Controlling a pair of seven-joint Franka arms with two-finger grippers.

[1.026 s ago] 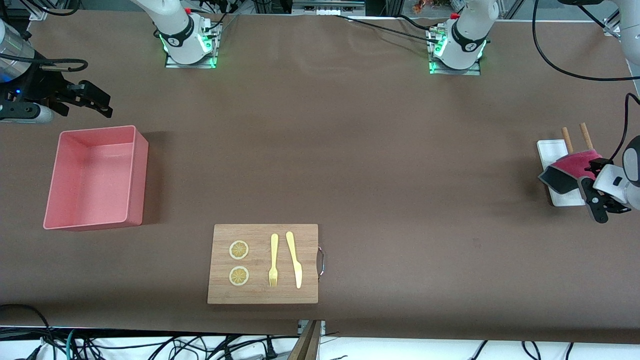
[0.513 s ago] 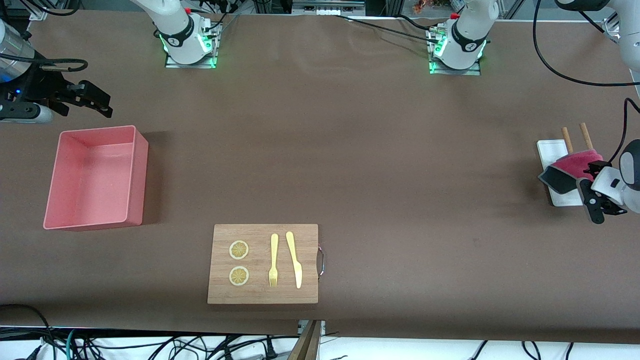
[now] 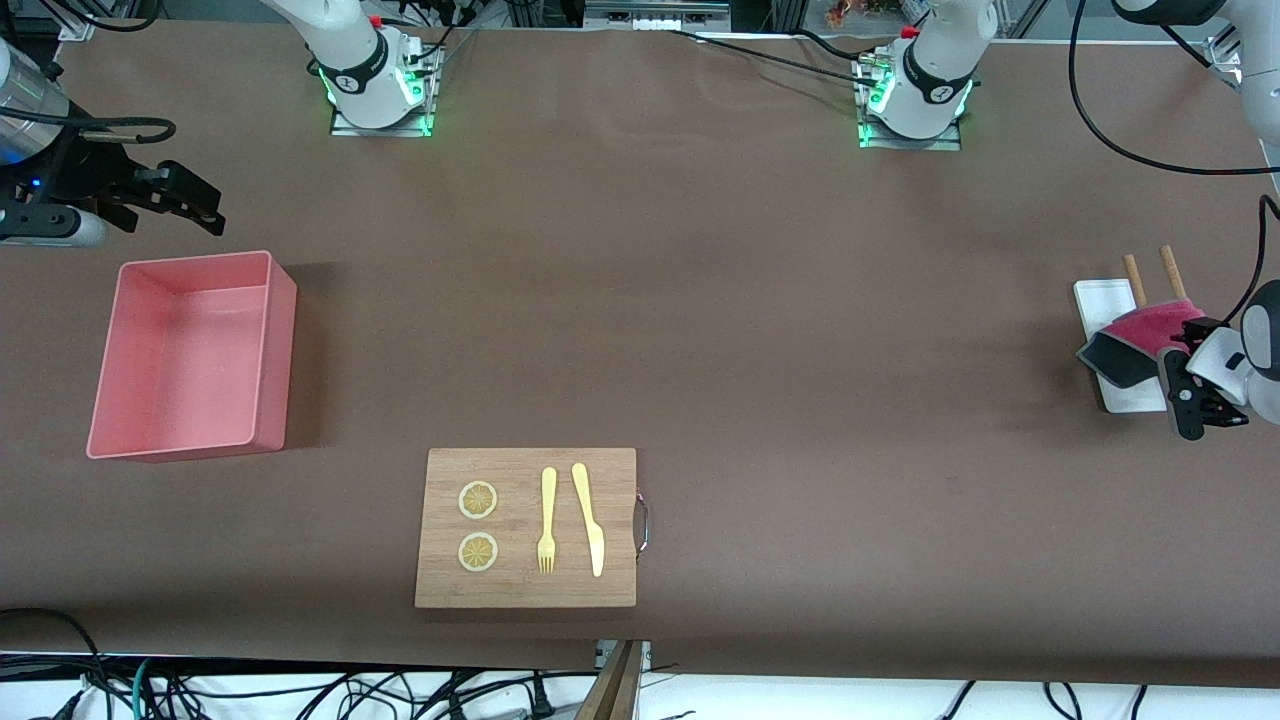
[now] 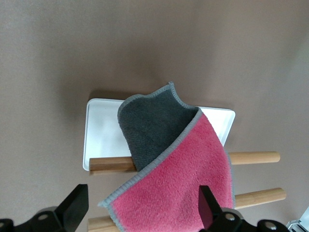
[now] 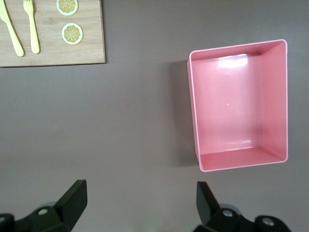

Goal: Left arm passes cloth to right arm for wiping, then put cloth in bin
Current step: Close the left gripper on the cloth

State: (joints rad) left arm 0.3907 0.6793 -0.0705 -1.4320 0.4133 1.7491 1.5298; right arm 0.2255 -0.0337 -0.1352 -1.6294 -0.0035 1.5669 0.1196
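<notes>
— Two grippers, both wide open and empty?
— Yes. My left gripper (image 3: 1180, 385) hovers at the frame's right edge over the cloth (image 3: 1140, 340), draped on the wooden rods (image 3: 1150, 274) above the white tray (image 3: 1095, 297). My right gripper (image 3: 165, 200) waits upper left by the bin (image 3: 280, 300).
— Next?
— I judge: descend, pinch the cloth's pink fold.

- The front camera looks down from high, facing my bases.
- My left wrist camera looks down past my pincer (image 4: 142, 212) onto the cloth (image 4: 178, 179).
- My right wrist camera shares the bin (image 5: 241, 106) with the front view.
</notes>
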